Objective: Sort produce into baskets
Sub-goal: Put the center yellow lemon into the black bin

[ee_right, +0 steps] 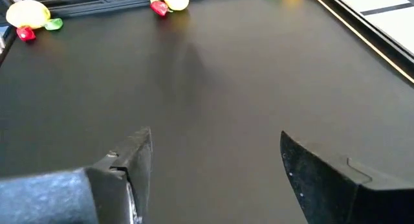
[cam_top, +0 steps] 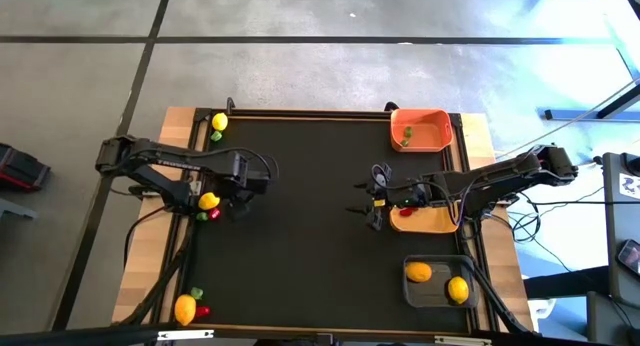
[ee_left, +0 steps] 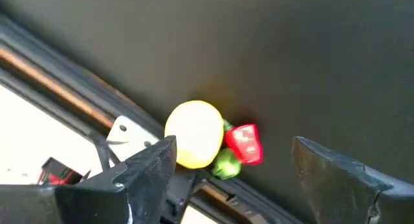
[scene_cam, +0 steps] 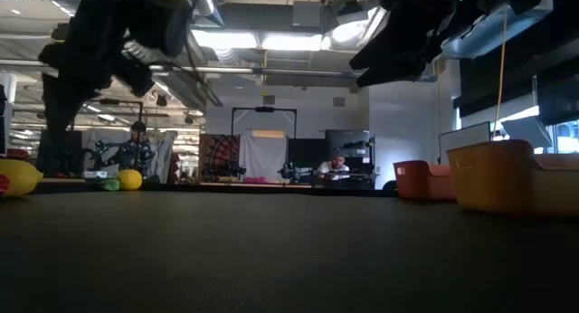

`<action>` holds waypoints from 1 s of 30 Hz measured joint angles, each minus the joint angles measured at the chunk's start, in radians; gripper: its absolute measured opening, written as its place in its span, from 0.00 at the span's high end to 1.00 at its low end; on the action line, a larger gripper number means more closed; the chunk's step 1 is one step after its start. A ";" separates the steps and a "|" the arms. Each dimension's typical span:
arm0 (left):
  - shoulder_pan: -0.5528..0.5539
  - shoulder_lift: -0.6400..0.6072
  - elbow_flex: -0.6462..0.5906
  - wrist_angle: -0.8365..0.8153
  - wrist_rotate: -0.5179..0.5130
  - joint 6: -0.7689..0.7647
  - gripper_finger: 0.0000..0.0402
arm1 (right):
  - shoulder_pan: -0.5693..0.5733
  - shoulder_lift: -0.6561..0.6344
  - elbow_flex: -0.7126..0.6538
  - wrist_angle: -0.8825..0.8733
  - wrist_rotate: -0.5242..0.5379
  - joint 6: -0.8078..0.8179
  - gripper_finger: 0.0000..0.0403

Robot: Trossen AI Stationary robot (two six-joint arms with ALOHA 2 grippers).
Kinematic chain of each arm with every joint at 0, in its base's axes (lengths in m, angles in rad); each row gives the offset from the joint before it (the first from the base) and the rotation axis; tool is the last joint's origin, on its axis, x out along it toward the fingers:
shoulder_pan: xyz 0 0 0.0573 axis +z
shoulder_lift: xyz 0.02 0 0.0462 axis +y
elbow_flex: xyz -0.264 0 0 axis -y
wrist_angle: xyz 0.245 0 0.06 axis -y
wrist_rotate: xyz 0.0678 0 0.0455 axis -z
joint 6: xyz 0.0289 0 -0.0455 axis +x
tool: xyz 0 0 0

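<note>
Your left gripper hangs open over a lemon touching a red piece at the table's left edge; closing could pinch both. Your right gripper waits open, empty.

floor: grey concrete, dark seams | ceiling lights: bright strips | people seated far back

Bright daylight floods the floor around my counter, whose black mat swallows it. From table height my arms hang as dark silhouettes against glowing ceiling strips, the room behind soft and hazy. Up close, my left claw blurs; a lemon glares pale.
</note>
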 joint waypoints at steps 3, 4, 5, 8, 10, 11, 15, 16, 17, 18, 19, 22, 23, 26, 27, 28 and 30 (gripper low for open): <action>0.033 0.000 -0.048 0.009 0.002 0.023 0.26 | 0.000 0.000 0.000 0.001 0.000 0.000 0.33; 0.046 0.001 -0.064 0.017 0.002 0.032 0.26 | 0.000 0.000 0.000 0.002 0.000 0.000 0.33; 0.057 0.003 -0.078 0.025 0.004 0.045 0.26 | 0.000 0.000 0.000 0.003 0.000 0.000 0.33; 0.094 0.014 -0.116 0.036 0.032 0.080 0.26 | 0.000 0.000 0.000 0.005 0.000 0.000 0.33; 0.115 0.025 -0.133 0.045 0.047 0.103 0.26 | 0.000 0.000 0.000 0.004 0.000 0.000 0.33; 0.121 0.028 -0.133 0.053 0.050 0.109 0.26 | 0.000 0.000 0.000 0.005 0.000 0.000 0.33; 0.144 0.061 -0.133 0.051 0.050 0.134 0.26 | 0.000 0.000 0.000 0.005 0.000 0.000 0.33; 0.150 0.068 -0.133 0.049 0.050 0.140 0.26 | 0.000 0.000 0.000 0.005 0.000 0.000 0.33; 0.157 0.077 -0.133 0.046 0.050 0.150 0.26 | 0.000 0.000 0.000 0.005 0.000 0.000 0.33; 0.161 0.089 -0.133 0.047 0.050 0.159 0.26 | 0.000 0.000 0.000 0.004 0.000 0.000 0.33; 0.166 0.099 -0.133 0.046 0.050 0.163 0.26 | 0.000 0.000 0.000 0.005 0.000 0.000 0.33; 0.182 0.134 -0.133 0.042 0.050 0.188 0.26 | 0.000 0.000 0.000 0.005 0.000 0.000 0.33; 0.188 0.150 -0.133 0.043 0.050 0.199 0.26 | 0.000 0.000 0.000 0.004 0.000 0.000 0.33; 0.203 0.197 -0.133 0.046 0.050 0.233 0.26 | 0.000 0.000 0.000 0.004 0.000 0.000 0.33; 0.207 0.214 -0.133 0.052 0.050 0.244 0.26 | 0.000 0.000 0.000 0.004 0.000 0.000 0.33; 0.210 0.232 -0.133 0.057 0.050 0.257 0.26 | 0.000 0.000 0.000 0.004 0.000 0.000 0.33; 0.218 0.267 -0.133 0.059 0.050 0.274 0.26 | 0.000 0.000 0.000 0.004 0.000 0.000 0.33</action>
